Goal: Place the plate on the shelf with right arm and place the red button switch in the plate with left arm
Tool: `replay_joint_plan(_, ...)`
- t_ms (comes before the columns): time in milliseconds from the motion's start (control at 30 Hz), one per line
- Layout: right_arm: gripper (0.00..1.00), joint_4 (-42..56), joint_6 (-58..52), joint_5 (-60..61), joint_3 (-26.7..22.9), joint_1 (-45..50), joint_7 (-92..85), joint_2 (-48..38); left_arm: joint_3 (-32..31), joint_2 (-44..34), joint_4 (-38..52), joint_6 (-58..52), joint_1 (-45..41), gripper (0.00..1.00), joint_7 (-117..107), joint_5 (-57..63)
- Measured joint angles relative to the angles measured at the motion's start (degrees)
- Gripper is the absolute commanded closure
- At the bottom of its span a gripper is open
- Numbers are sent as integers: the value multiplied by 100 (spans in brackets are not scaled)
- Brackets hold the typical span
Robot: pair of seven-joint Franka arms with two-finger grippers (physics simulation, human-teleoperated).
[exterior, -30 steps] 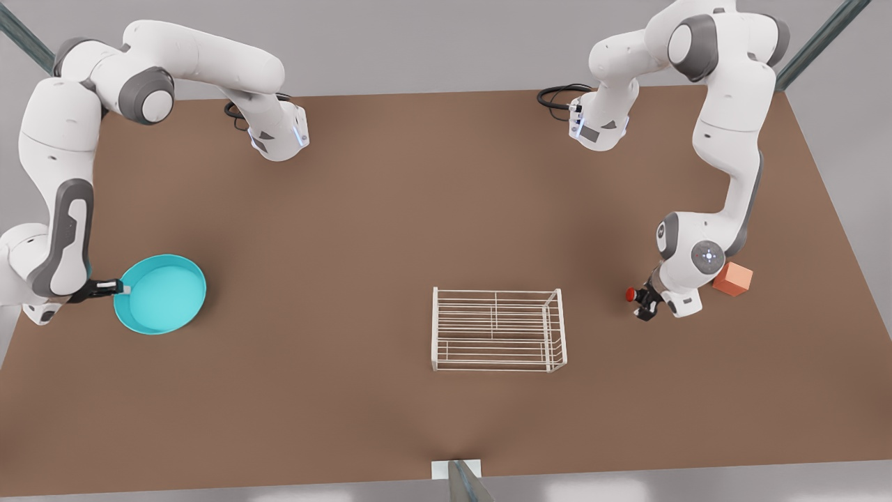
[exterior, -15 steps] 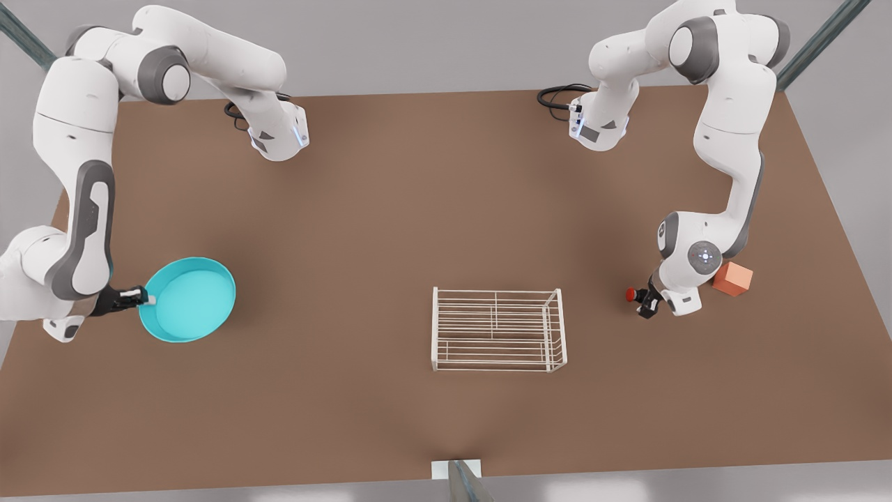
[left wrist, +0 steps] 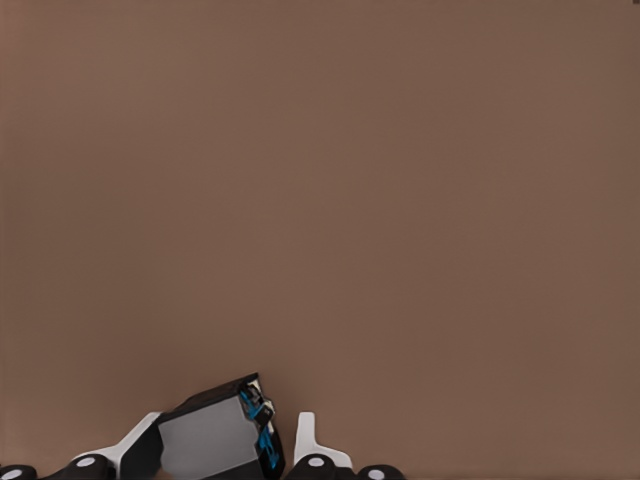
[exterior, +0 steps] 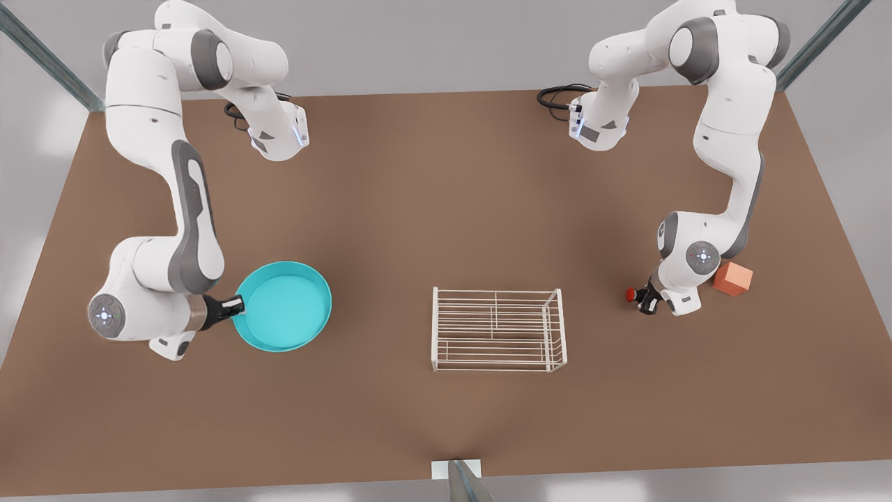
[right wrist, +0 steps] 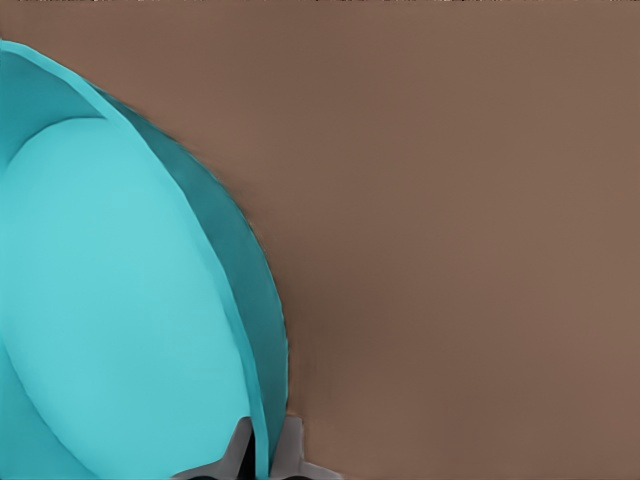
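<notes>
The turquoise plate [exterior: 286,307] hangs over the table at the front view's left, well short of the white wire shelf [exterior: 498,329]. My right gripper [exterior: 237,305] is shut on the plate's rim. In the right wrist view the plate [right wrist: 110,300] rises from between the fingers of the right gripper [right wrist: 262,455]. At the front view's right, my left gripper [exterior: 644,301] is shut on the red button switch [exterior: 633,295], whose red cap points toward the shelf. The left wrist view has the switch's dark body [left wrist: 215,440] clamped in the left gripper [left wrist: 228,445].
An orange cube [exterior: 732,279] sits on the brown table just behind the left arm's wrist. Both arm bases stand at the table's far edge. The shelf holds nothing.
The right arm has swung the plate toward the front view's right, closer to the shelf. The left gripper with the switch has barely moved.
</notes>
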Motion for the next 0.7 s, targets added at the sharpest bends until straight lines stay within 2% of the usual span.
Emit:
replay_joint_plan(100, 85, 9, -23, 14, 15, 297, 482, -167, -1, 7, 0, -1, 0, 43, -40, 15)
replay_joint_plan(400, 85, -8, -112, 245, -38, 945, 1724, -550, -2, -137, 30, -96, 0, 46, -136, 30)
replay_joint_plan(500, 85, 136, -103, 253, -38, 1246, 2170, -464, -3, -197, 34, -161, 0, 50, -169, 33)
replay_joint_plan(700, 85, 702, -20, 339, -33, 1770, 3126, -66, -10, -510, 55, -457, 6, 50, -225, 40)
